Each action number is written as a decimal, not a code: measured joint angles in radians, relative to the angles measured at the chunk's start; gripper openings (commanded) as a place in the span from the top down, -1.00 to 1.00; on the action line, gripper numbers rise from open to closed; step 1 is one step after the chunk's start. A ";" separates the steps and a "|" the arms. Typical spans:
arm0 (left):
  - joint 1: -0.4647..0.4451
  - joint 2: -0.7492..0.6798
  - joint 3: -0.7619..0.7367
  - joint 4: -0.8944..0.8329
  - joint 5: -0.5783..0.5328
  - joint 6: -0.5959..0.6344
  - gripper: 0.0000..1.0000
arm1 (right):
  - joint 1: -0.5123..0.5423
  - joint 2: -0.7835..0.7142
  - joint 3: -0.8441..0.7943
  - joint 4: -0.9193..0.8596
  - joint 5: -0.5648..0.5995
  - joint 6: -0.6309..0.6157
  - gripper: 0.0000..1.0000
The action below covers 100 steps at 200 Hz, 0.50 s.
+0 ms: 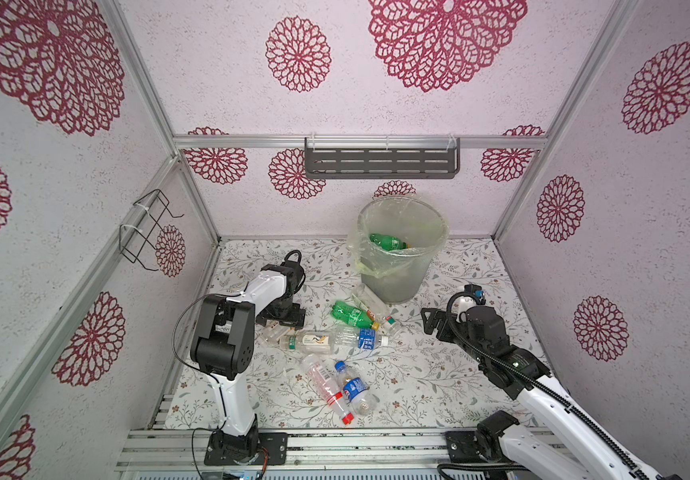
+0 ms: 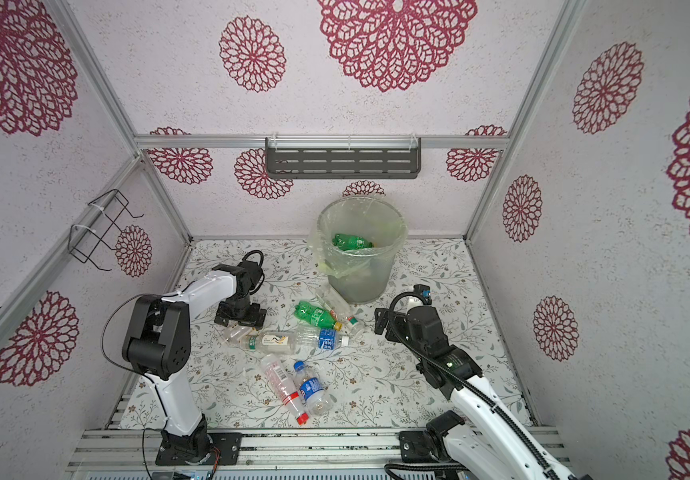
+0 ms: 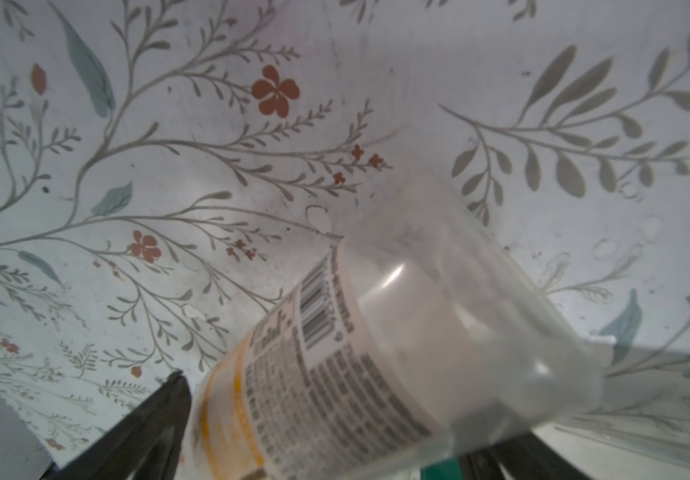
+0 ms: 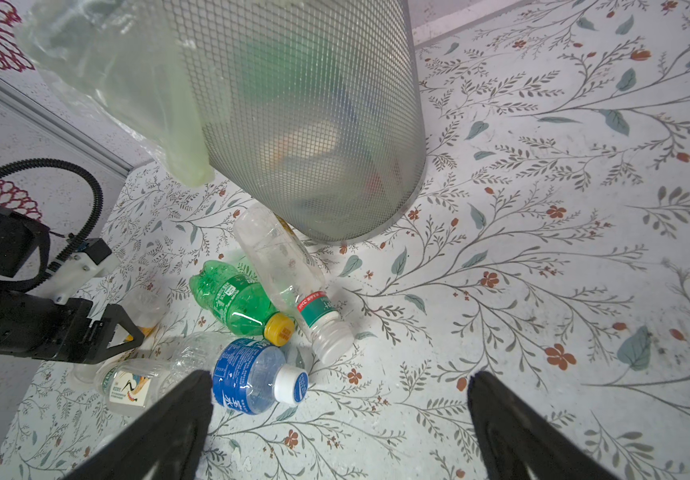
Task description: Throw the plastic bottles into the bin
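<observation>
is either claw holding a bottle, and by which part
Right claw is empty. Left claw straddles the labelled middle of a clear bottle; whether it grips cannot be told.

Scattered bottles (image 1: 347,337) flat beside upright mesh bin (image 1: 397,278)

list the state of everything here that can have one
bin: upright, bag-lined, bottles inside
binned green bottle: lying inside, high up
loose green bottle: on its side, yellow cap on
blue-label white-cap bottle: on its side, capped
red-cap bottle: on its side, capped
left gripper: around clear bottle, whether gripping cannot be told
right gripper: open, empty
</observation>
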 measured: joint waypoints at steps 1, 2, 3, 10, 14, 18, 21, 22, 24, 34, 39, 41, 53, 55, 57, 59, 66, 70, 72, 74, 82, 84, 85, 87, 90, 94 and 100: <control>0.001 0.000 0.000 0.000 0.000 0.000 -0.94 | 0.000 0.000 0.000 0.000 0.000 0.000 -0.98; 0.001 0.000 0.000 0.000 -0.001 -0.001 -0.94 | 0.000 0.000 0.000 0.000 0.000 0.000 -0.98; 0.002 0.000 0.001 0.000 -0.001 -0.002 -0.94 | 0.000 0.000 0.000 0.000 0.000 0.000 -0.98; 0.008 0.000 0.003 -0.001 -0.005 -0.003 -0.93 | 0.000 0.000 0.000 0.001 0.000 0.000 -0.98; 0.011 0.000 0.004 0.000 -0.006 -0.005 -0.93 | 0.000 0.000 0.000 0.001 0.000 0.000 -0.98; 0.015 0.000 0.005 0.000 -0.008 -0.006 -0.93 | 0.000 0.000 0.000 0.001 0.000 0.000 -0.98; 0.019 0.000 0.006 0.000 -0.010 -0.007 -0.92 | 0.000 0.000 0.000 0.001 0.000 0.000 -0.98; 0.021 0.000 0.006 0.000 -0.010 -0.008 -0.92 | 0.000 0.000 0.000 0.001 0.000 0.000 -0.98; 0.023 0.000 0.006 0.000 -0.011 -0.008 -0.92 | 0.000 0.000 0.000 0.001 0.000 0.000 -0.98; 0.035 0.000 0.009 0.000 -0.014 -0.011 -0.91 | 0.000 0.000 0.000 0.001 0.000 0.000 -0.98; 0.042 0.000 0.010 0.000 -0.016 -0.013 -0.90 | 0.000 0.000 0.000 0.001 0.000 0.000 -0.98; 0.045 0.000 0.010 0.001 -0.016 -0.014 -0.90 | 0.000 -0.001 0.000 0.001 0.000 0.000 -0.98; 0.060 0.000 0.011 0.000 -0.018 -0.017 -0.87 | 0.000 -0.002 0.000 0.000 0.000 0.000 -0.98; 0.061 0.000 0.011 0.000 -0.018 -0.019 -0.86 | 0.000 -0.003 0.000 0.000 0.000 0.000 -0.98; 0.064 0.000 0.011 0.000 -0.018 -0.019 -0.86 | 0.000 -0.003 0.000 0.000 0.000 0.000 -0.98; 0.066 0.000 0.011 0.000 -0.018 -0.018 -0.86 | 0.000 -0.003 0.000 0.000 0.000 0.000 -0.98; 0.072 0.000 0.012 0.000 -0.018 -0.021 -0.84 | 0.000 -0.005 0.000 0.000 0.000 0.000 -0.98; 0.076 0.001 0.013 0.000 -0.018 -0.024 -0.82 | 0.000 -0.005 0.000 0.000 0.000 0.000 -0.98; 0.077 0.002 0.013 0.000 -0.018 -0.024 -0.81 | 0.000 -0.005 0.000 0.000 0.000 0.000 -0.98; 0.079 0.002 0.013 0.000 -0.018 -0.025 -0.80 | 0.000 -0.006 0.000 0.000 0.000 0.000 -0.98; 0.085 0.005 0.015 0.000 -0.018 -0.029 -0.78 | 0.000 -0.008 0.000 0.000 0.000 0.000 -0.98; 0.087 0.005 0.016 0.000 -0.018 -0.028 -0.77 | 0.000 -0.008 0.000 0.000 0.000 0.000 -0.98; 0.087 0.006 0.016 0.000 -0.018 -0.028 -0.77 | 0.000 -0.008 0.000 0.000 0.000 0.000 -0.98; 0.089 0.007 0.016 0.000 -0.018 -0.029 -0.75 | 0.000 -0.009 0.000 0.000 0.000 0.000 -0.98; 0.091 0.008 0.017 0.000 -0.017 -0.031 -0.74 | 0.000 -0.010 0.000 0.000 0.000 0.000 -0.98; 0.093 0.010 0.018 0.001 -0.016 -0.031 -0.72 | 0.000 -0.011 0.000 0.000 0.000 0.000 -0.98; 0.097 0.013 0.019 0.000 -0.014 -0.033 -0.70 | 0.000 -0.013 0.000 0.000 0.000 0.000 -0.98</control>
